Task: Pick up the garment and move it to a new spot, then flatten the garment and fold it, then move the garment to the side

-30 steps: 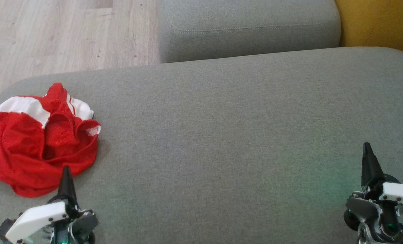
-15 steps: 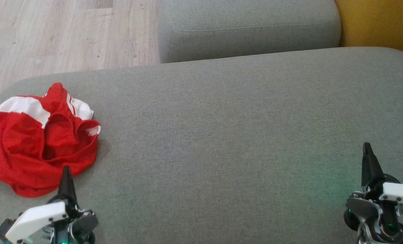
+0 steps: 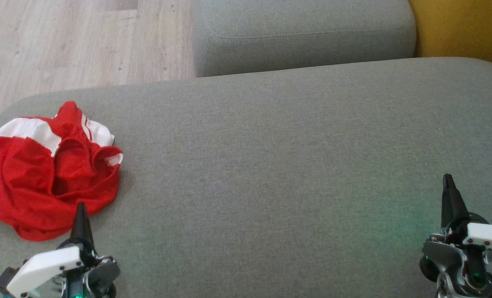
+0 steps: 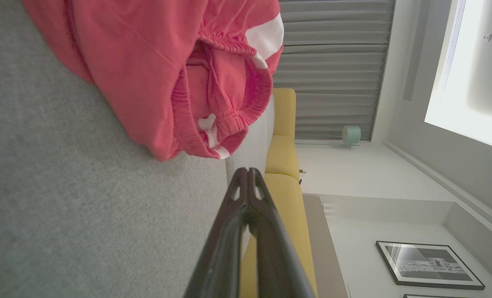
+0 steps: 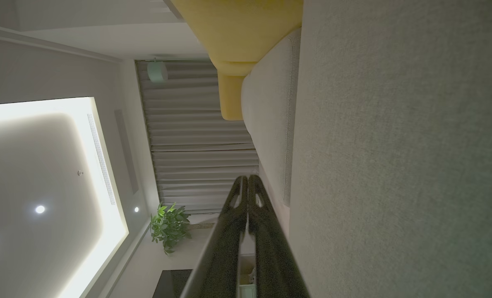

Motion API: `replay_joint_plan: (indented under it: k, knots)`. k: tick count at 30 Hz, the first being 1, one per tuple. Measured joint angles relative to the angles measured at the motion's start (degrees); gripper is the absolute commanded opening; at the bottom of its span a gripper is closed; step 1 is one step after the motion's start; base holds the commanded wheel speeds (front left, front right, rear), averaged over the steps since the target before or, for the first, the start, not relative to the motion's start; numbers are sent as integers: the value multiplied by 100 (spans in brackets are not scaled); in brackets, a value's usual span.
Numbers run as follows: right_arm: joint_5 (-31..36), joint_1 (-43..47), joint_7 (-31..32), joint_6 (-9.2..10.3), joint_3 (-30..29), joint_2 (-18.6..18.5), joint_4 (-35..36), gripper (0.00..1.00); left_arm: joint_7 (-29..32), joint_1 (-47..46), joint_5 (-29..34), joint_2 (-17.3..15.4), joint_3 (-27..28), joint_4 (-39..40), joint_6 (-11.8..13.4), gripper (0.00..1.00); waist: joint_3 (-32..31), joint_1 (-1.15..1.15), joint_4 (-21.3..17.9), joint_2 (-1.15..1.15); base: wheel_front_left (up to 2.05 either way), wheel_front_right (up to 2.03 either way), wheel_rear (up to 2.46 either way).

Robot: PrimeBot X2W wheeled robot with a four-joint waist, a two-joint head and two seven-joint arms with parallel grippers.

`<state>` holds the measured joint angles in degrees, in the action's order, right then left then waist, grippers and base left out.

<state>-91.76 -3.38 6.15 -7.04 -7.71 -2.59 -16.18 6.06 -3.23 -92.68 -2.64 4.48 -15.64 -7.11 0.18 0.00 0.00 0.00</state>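
Pale wood floor (image 3: pixel 63 41) upper left. Broad grey cushion (image 3: pixel 270 165) across the foreground, second grey cushion (image 3: pixel 303 37) behind it, yellow upholstery (image 3: pixel 461 29) far right. Red-and-white garment (image 3: pixel 43 174) lies crumpled at the broad cushion's left end. Nothing has shifted since the earlier frames. Left gripper (image 3: pixel 80 207) low left, fingers pressed together, empty, tip near the garment's edge. Right gripper (image 3: pixel 447 179) low right, likewise closed, over bare cushion.

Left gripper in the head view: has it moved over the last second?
No. The left gripper stays shut, with its tip at the same spot against the near hem of the red garment, which lies unmoved on the grey cushion.
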Motion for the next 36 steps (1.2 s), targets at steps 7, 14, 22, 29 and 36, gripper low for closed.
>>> replay_joint_plan:
  k: [7,14,22,29,36]
  knots:
    - [0,0,0,0,0,0,0,0,0,0,0,0,0,0,0,0,0,0,0,0,0,0,0]
    - [0,0,0,0,0,0,0,0,0,0,0,0,0,0,0,0,0,0,0,0,0,0,0]
    - [0,0,0,0,0,0,0,0,0,0,0,0,0,0,0,0,0,0,0,0,0,0,0]
    - [0,0,0,0,0,0,0,0,0,0,0,0,0,0,0,0,0,0,0,0,0,0,0]
    - [0,0,0,0,0,0,0,0,0,0,0,0,0,0,0,0,0,0,0,0,0,0,0]
